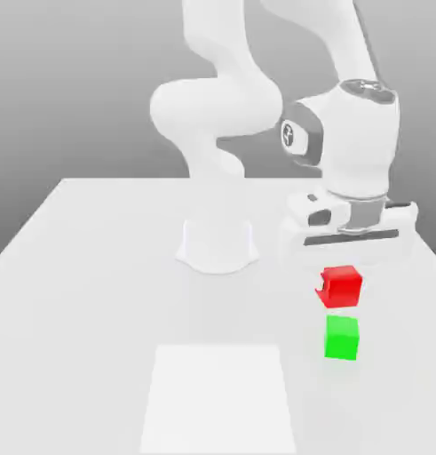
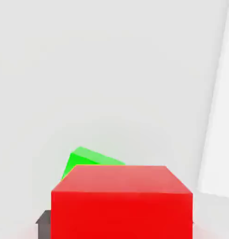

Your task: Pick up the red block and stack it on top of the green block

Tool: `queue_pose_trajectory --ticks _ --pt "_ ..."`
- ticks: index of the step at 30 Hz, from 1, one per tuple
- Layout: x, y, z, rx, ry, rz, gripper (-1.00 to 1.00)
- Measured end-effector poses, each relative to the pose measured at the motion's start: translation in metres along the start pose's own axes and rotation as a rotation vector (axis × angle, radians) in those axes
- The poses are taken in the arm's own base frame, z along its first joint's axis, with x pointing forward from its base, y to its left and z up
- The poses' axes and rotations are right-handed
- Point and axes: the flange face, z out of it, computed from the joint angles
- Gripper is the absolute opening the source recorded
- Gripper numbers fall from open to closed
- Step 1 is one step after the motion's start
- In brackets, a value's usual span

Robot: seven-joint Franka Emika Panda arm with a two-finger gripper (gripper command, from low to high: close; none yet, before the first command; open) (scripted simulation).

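Red block (image 1: pixel 343 285) hangs clear of the tabletop (image 1: pixel 97 293), pinched between the fingers (image 1: pixel 344 283), which are drawn in tight against its sides and hold it just under the white hand (image 1: pixel 347 233). In the exterior view the cube sits directly beneath the hand, with a small notch showing at its edge where a fingertip covers it. Green block (image 1: pixel 342 338) rests on the tabletop straight below the fingers, a narrow gap of bare surface showing between its top face and the underside of the held cube, so the two are apart and not touching. In the hand view the red block (image 2: pixel 121 200) lies close to the camera, its top face and one side face both visible, and a dark fingertip (image 2: pixel 43 220) peeks out beside it. Past the red cube's far edge a corner of the green block (image 2: pixel 88 161) shows, turned at an angle to the red one and slightly offset to one side of the fingers. A pale square patch (image 1: pixel 219 395) marks the tabletop well apart from the fingers, toward the exterior view's left of the green cube. The arm's base (image 1: pixel 217 244) stands farther back on the tabletop.
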Motion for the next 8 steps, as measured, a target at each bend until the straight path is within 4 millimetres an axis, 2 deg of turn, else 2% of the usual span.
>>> queue_pose_trajectory --ticks 5,6,8 --pt "-0.002 0.000 0.044 0.000 -0.001 -0.004 -1.00" --pt "-0.003 0.000 0.048 0.000 -0.002 -0.006 1.00" --pt "-0.003 0.000 0.048 0.000 -0.002 -0.006 1.00"
